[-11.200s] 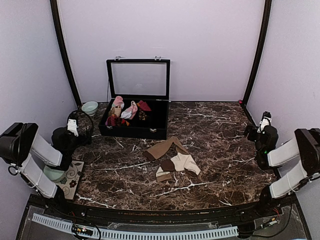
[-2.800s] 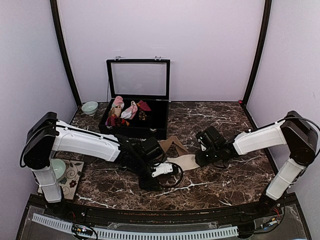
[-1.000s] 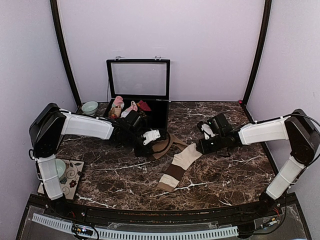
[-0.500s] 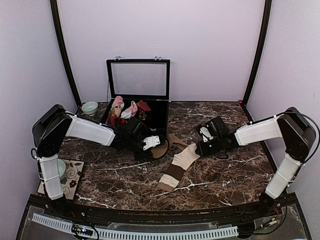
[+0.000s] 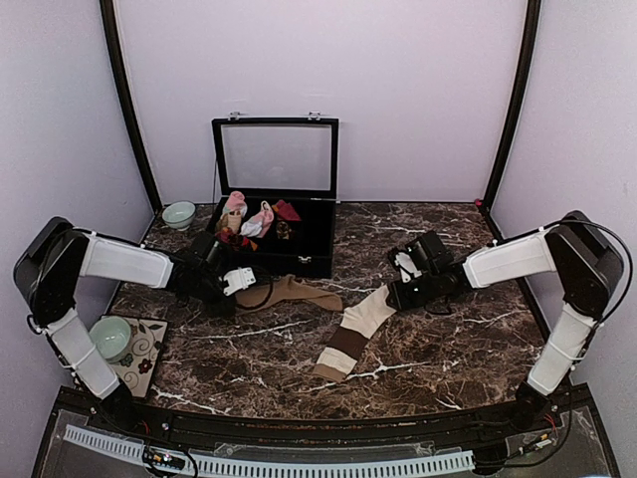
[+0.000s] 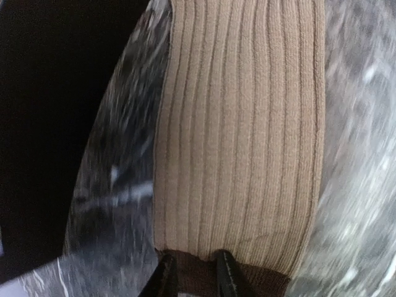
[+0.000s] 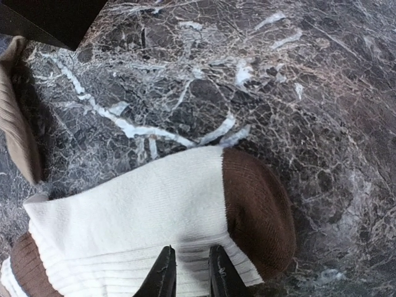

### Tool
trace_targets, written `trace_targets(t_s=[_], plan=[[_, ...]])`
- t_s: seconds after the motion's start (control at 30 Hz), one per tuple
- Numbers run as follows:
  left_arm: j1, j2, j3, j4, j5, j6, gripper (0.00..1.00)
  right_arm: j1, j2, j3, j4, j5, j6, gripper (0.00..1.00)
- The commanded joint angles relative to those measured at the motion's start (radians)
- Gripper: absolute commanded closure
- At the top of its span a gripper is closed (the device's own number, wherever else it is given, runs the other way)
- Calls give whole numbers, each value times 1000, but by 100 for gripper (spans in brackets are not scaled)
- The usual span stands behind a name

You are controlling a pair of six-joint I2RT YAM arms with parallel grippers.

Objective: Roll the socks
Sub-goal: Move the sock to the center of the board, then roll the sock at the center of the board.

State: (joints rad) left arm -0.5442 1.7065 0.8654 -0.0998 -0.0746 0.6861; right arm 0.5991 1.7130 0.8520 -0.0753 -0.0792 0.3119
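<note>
Now the left tool (image 6: 190, 272), pinched narrow on the ribbed tan-brown fabric sock (image 5: 289, 292), has dragged it left across the dark marble bench (image 5: 448, 349), clear of the cream brown-patched sock (image 5: 358, 319) gripped by the right tool (image 7: 189, 266), likely readying both for rolling.

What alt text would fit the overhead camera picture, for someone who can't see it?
Two white robot arms reach over a dark marble table: the left pincer holds a tan sock by one end, the right pincer a cream sock with brown patches. An open black case of sock bundles stands behind.
</note>
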Motion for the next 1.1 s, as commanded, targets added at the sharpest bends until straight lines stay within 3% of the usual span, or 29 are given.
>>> trace_targets(t_s=[0.0,0.2,0.4,0.43,0.47,0.63,0.8,0.83,0.87,1.07], plan=[[103,-103,-137,-225,-121,70,75,-5,48,52,16,-11,-23,80],[161,-278,-198,-288,-140,101,72,-5,136,150,5,-26,-50,80],[151,-360,50,-555,121,0,64,-5,280,379,-58,-23,-105,81],[142,-362,91,-588,169,-13,57,-6,300,415,-72,-25,-114,81],[109,-364,123,-607,210,-24,47,-6,319,449,-85,-28,-123,81],[-89,-340,207,-580,307,-100,46,-5,308,524,-102,-51,-134,77],[-144,-197,335,-582,440,-148,45,-5,105,374,-23,-43,-126,41],[-147,-167,363,-584,453,-147,45,-3,47,321,3,-34,-117,19],[-149,-134,391,-584,457,-146,45,1,-9,248,27,-12,-111,3],[-154,-8,528,-538,471,-192,44,2,-394,-39,124,112,-10,0]])
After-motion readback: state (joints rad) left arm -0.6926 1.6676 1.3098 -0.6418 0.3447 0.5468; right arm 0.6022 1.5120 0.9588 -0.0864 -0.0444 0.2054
